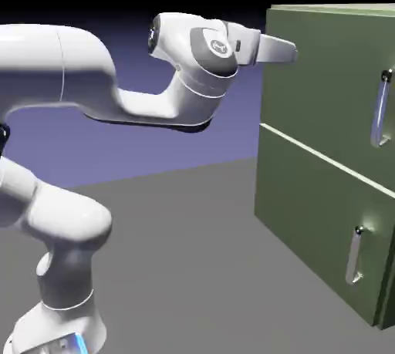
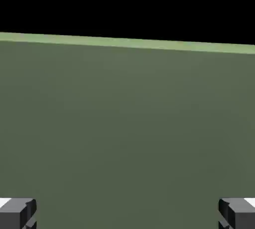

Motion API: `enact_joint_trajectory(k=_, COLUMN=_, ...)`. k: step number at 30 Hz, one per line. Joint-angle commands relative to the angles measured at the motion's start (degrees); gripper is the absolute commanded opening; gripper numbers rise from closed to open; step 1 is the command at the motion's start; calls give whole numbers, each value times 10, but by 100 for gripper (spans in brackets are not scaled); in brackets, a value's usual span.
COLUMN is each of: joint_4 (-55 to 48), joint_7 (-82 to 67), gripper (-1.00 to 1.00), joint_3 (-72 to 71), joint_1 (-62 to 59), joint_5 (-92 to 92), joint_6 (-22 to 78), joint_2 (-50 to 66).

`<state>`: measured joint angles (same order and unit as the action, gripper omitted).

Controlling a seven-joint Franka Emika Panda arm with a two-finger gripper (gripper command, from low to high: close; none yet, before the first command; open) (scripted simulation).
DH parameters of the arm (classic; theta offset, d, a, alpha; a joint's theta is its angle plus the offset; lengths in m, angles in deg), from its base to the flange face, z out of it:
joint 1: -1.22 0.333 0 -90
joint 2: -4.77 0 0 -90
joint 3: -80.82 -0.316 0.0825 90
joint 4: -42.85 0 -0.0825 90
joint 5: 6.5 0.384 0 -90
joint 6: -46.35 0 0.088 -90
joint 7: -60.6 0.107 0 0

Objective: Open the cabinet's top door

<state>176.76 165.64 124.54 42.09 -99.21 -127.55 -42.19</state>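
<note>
Gripper (image 1: pixel 287 52) and arm (image 1: pixel 85 67) are reaching in from the exterior view's left, with the hand pointing toward the upper part of the green cabinet (image 1: pixel 308 144). From this side the fingers are lining up one behind the other, so the exterior view alone is not showing how far apart they are standing; whether the tip is touching the cabinet cannot be told here. The cabinet is standing at the exterior view's right, its right part running out of the picture. Its top door (image 1: pixel 324 82) is sitting flush and closed, and its long silver handle (image 1: pixel 379 109) is running upright near the picture's right edge, well apart from the gripper. Below a pale seam (image 1: pixel 324 157), the lower door (image 1: pixel 308 214) is also lying closed, carrying a shorter upright handle (image 1: pixel 354 255). Both doors are hiding the inside, so any contents are staying out of sight. The arm's base (image 1: pixel 58 329) is standing at the lower left, on the dark grey floor (image 1: pixel 193 268).

In the hand view, the two fingertips (image 2: pixel 19 213) are standing wide apart at the bottom corners, holding nothing between them. Plain green cabinet surface is filling most of the picture, its lighter top edge (image 2: pixel 129 43) sloping gently down toward the right beneath a black background.
</note>
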Motion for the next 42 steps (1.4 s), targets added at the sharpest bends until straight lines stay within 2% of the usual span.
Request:
enact_joint_trajectory(k=1, joint_4=-7, joint_7=17, gripper=0, joint_3=12, joint_1=11, joint_5=-25, joint_6=0, joint_2=-4)
enact_joint_trajectory(k=27, joint_4=-198, joint_7=451, gripper=0, joint_3=317, joint_1=293, joint_5=-669, joint_6=1, joint_2=-103)
enact_joint_trajectory(k=32, joint_4=-283, joint_7=443, gripper=0, joint_3=374, joint_1=394, joint_5=-666, joint_6=1, joint_2=-90)
enact_joint_trajectory(k=33, joint_4=-283, joint_7=443, gripper=-100, joint_3=374, joint_1=394, joint_5=-666, joint_6=1, joint_2=-90)
enact_joint_trajectory(k=42, joint_4=-119, joint_7=463, gripper=-100, joint_3=270, joint_1=231, joint_5=-635, joint_6=102, joint_2=-76)
